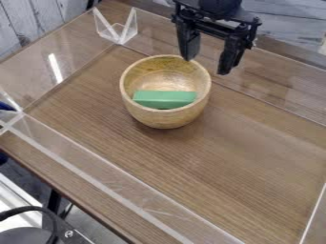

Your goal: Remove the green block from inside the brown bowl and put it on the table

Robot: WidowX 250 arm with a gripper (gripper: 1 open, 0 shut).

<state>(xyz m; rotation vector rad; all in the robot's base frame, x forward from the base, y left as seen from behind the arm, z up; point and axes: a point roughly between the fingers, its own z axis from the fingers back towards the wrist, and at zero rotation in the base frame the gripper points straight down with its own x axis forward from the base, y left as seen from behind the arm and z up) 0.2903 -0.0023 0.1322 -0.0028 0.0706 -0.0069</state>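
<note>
A light-tan brown bowl (166,91) stands near the middle of the table (216,172). Inside it lies the green block (167,98), a flat green bar resting across the bowl's bottom. My gripper (209,52) hangs above and behind the bowl's far right rim, pointing down. Its two black fingers stand wide apart, open, with nothing between them. It touches neither bowl nor block.
Clear acrylic walls (76,152) run round the table's edges. A small clear acrylic stand (117,29) sits at the back left. Broad wood-grain surface stretches in front of and to the right of the bowl.
</note>
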